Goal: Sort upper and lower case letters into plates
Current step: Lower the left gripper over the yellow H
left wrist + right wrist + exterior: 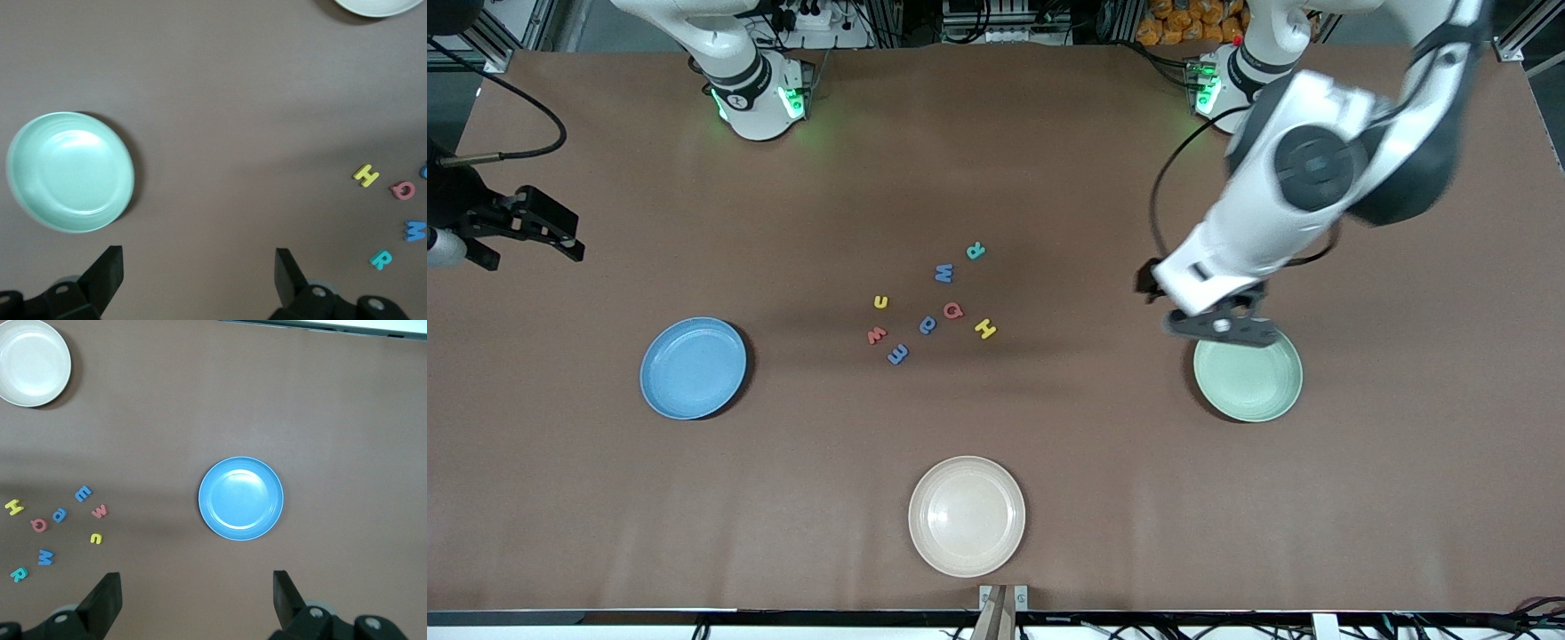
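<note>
Letters (pixel 930 302) lie untouched beside the wide-open left gripper (pixel 1221 326) by the mint plate (pixel 1249 378); approach one letter from above. Right gripper (pixel 538 227) waits, also open.

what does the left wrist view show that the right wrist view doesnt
Only the left wrist view shows the round pale mint green plate, empty. Only the right wrist view shows the round blue plate, also empty, plus the small yellow letter u and red letter w. Both show the round cream-white plate, the yellow letter H and teal letter R, with open jaws at the frame edge.
</note>
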Action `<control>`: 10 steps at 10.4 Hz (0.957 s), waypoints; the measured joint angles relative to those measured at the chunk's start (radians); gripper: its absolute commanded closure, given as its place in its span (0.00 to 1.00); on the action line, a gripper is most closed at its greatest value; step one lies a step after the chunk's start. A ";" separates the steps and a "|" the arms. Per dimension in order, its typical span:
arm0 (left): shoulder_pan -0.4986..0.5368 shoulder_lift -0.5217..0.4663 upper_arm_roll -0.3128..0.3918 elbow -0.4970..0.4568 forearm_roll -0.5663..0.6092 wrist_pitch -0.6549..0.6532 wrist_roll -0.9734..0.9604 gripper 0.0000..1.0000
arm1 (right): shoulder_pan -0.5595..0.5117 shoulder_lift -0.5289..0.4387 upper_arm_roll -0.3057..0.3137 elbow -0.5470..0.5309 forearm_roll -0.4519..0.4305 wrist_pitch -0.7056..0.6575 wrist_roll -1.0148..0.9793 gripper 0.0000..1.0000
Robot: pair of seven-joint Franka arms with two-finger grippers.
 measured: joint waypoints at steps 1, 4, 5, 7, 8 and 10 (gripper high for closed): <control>-0.027 0.041 0.000 0.000 0.012 0.054 0.000 0.00 | 0.000 0.000 0.000 -0.001 0.000 0.001 0.000 0.00; -0.124 0.143 -0.003 0.003 0.085 0.182 0.002 0.00 | -0.008 0.003 -0.003 -0.006 0.000 0.021 0.000 0.00; -0.155 0.172 -0.003 0.004 0.117 0.225 0.000 0.00 | -0.011 0.020 -0.005 -0.012 0.000 0.024 -0.001 0.00; -0.209 0.229 -0.004 0.005 0.133 0.300 0.000 0.00 | -0.013 0.057 -0.005 -0.012 -0.001 0.038 -0.001 0.00; -0.233 0.258 -0.004 0.006 0.135 0.342 0.000 0.00 | -0.017 0.070 -0.006 -0.012 -0.001 0.039 -0.001 0.00; -0.277 0.305 -0.004 0.007 0.149 0.406 0.001 0.00 | -0.033 0.089 -0.006 -0.012 -0.001 0.038 -0.001 0.00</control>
